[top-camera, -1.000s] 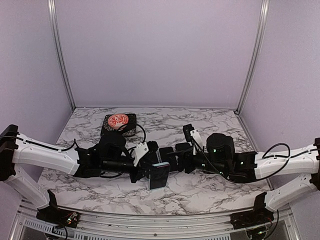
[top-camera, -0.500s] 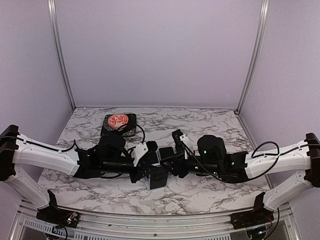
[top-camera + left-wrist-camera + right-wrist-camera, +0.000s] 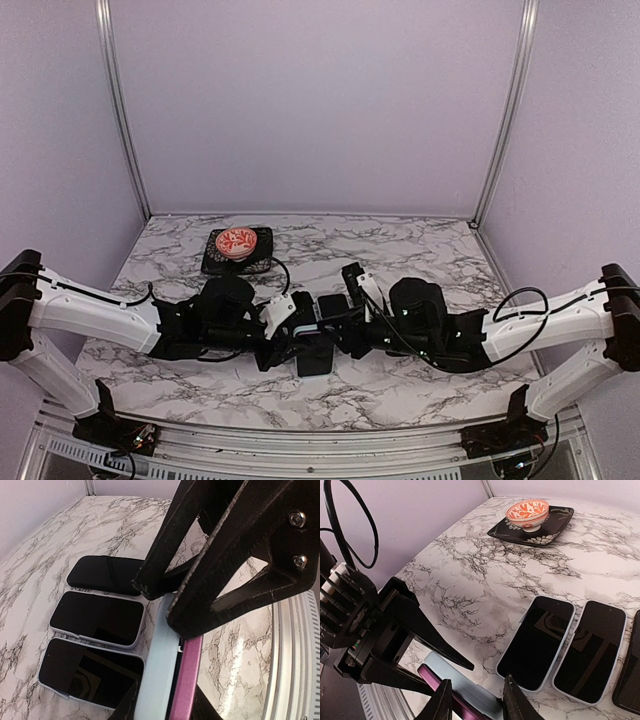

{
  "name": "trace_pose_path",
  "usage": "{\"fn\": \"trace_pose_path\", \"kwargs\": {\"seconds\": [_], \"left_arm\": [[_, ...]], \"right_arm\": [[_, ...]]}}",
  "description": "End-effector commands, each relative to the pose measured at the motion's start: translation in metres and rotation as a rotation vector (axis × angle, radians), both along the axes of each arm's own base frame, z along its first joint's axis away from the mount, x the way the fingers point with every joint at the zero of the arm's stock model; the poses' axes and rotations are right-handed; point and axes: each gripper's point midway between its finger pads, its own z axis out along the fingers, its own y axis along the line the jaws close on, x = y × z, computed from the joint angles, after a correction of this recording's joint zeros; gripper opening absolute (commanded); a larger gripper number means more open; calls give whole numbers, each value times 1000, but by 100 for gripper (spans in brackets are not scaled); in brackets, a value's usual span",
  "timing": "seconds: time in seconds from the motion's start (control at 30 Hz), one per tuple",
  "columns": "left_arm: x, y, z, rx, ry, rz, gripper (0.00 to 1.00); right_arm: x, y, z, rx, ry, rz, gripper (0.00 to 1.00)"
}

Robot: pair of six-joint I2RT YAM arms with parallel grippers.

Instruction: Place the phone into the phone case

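The left arm's fingers (image 3: 195,600) are clamped on the light blue phone case (image 3: 156,670) and the magenta-edged phone (image 3: 186,680), which stand on edge pressed face to face, the case on the outer side and the phone against it. The right arm's fingers (image 3: 472,700) close narrowly on the same pair from the opposite end, their black tips straddling the phone and case where they meet; in the top view the two arms' fingers converge on the dark slab low over the table (image 3: 420,260).

Just beyond the fingers, three more phones lie flat and screen-up in a row on the table, nearly touching along their long sides: a pale-blue-cased phone (image 3: 90,672) nearest the held pair, a second pale-cased phone (image 3: 97,617) next to it, and a black phone (image 3: 107,575) on the far side.

Well away from the fingers, toward the far left corner, an orange-patterned bowl (image 3: 527,514) sits on a dark square plate (image 3: 555,527).
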Motion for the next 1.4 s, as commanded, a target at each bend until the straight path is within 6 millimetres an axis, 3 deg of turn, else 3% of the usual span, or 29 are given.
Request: {"fn": "trace_pose_path", "kwargs": {"seconds": [0.0, 0.13, 0.27, 0.37, 0.57, 0.7, 0.77, 0.83, 0.97, 1.03, 1.13, 1.23, 1.37], "left_arm": [[1, 2, 5, 10, -10, 18, 30], [-5, -6, 17, -34, -12, -26, 31], [-11, -13, 17, -46, -8, -65, 46], [-12, -17, 13, -38, -11, -80, 46], [-16, -20, 25, -79, -22, -109, 32], [-23, -21, 28, -88, -29, -143, 4], [-24, -19, 24, -77, -36, -147, 0], [-25, -16, 26, -79, -46, -147, 0], [-26, -13, 41, -107, -79, -152, 0], [-28, -11, 51, -125, -101, -159, 0], [-38, -10, 75, -181, -127, -197, 0], [-56, -5, 105, -250, -167, -263, 0], [-63, 3, 120, -285, -204, -275, 0]], "right_arm": [[-9, -17, -57, -187, 55, -8, 33], [-11, -16, -58, -209, 45, 12, 33], [-11, -20, -68, -241, 47, 6, 32], [-11, -28, -77, -255, 56, -14, 32], [-10, -23, -77, -256, 46, -4, 32], [-11, -17, -73, -251, 47, 20, 32], [-11, -15, -61, -234, 28, 33, 35], [-12, -14, -35, -196, -13, 63, 41], [-21, -17, 35, -62, -171, 175, 73], [-31, -20, 61, -15, -286, 239, 82], [-50, -25, 75, 2, -431, 356, 94], [-63, -20, 69, -49, -505, 476, 93], [-61, -11, 75, -66, -524, 507, 89]]}}
